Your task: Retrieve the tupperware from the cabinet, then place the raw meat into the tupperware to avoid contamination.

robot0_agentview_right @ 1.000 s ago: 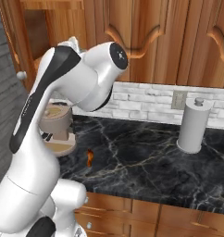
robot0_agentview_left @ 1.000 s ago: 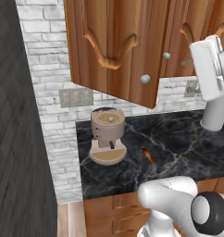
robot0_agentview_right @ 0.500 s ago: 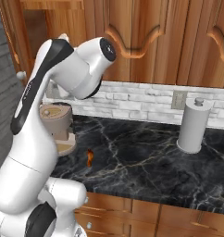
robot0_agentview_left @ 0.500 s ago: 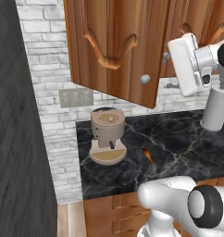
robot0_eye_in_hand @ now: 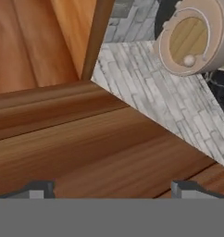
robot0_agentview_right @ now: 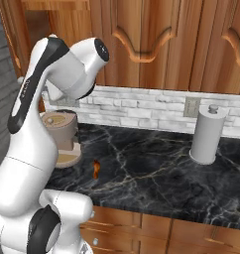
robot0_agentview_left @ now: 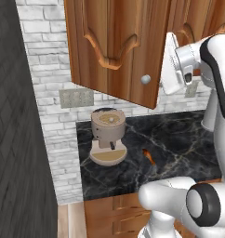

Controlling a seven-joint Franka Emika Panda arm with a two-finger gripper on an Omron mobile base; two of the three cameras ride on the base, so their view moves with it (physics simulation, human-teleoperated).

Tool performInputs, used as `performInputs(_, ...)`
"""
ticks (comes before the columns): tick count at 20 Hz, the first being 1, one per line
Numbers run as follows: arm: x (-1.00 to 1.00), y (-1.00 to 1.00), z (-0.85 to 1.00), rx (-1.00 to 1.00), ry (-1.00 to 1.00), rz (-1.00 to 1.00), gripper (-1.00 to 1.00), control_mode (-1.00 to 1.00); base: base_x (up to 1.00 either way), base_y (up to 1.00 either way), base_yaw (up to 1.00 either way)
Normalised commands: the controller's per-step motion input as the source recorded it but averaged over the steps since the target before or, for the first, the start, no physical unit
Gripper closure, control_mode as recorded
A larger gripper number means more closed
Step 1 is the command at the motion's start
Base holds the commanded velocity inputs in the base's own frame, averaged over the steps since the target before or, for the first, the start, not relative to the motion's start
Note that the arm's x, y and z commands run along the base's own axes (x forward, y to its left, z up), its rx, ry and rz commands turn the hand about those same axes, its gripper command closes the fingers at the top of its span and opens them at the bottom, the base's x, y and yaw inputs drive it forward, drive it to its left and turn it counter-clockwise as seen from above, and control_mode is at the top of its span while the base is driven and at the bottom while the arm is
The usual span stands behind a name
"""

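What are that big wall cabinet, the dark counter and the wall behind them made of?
The cabinet looks like reddish-brown wood with a smooth varnished finish: the grain streaks show. The counter looks like polished black marble or an imitation of it, with pale veins. The wall looks like whitish-grey brick, rough and matt, with visible mortar lines.

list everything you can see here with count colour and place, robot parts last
cabinet: one, reddish-brown wood, on the wall above the counter, its left door swung open
door knob: one, silver, low on the open door
counter: one, black marble, below the cabinet
coffee machine: one, beige, at the counter's left end
raw meat: one, orange-brown, on the counter right of the coffee machine
paper towel roll: one, grey, on the counter near the wall
wall outlets: two, grey, on the brick wall
drawers: reddish-brown wood, under the counter
end effector: one, dark tips, open, by the cabinet's wood
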Motion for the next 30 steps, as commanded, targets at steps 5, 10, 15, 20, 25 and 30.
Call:
performInputs(5, -0.21, 0.58, 0.0, 0.11, 0.06, 0.18, -1.0, -1.0, 0.0, 0.0, 0.0)
performInputs(10, -0.34, 0.88, 0.0, 0.0, 0.06, 0.13, -1.0, -1.0, 0.0, 0.0, 0.0)
performInputs(15, -0.08, 0.84, -0.07, 0.0, 0.02, -0.04, -1.0, -1.0, 0.0, 0.0, 0.0)
performInputs(20, 0.02, 0.41, -0.03, 0.0, 0.0, -0.13, -1.0, -1.0, 0.0, 0.0, 0.0)
performInputs(25, 0.01, 0.22, -0.12, 0.0, -0.01, -0.14, -1.0, -1.0, 0.0, 0.0, 0.0)
performInputs(30, 0.04, 0.38, -0.25, 0.0, -0.05, -0.13, -1.0, -1.0, 0.0, 0.0, 0.0)
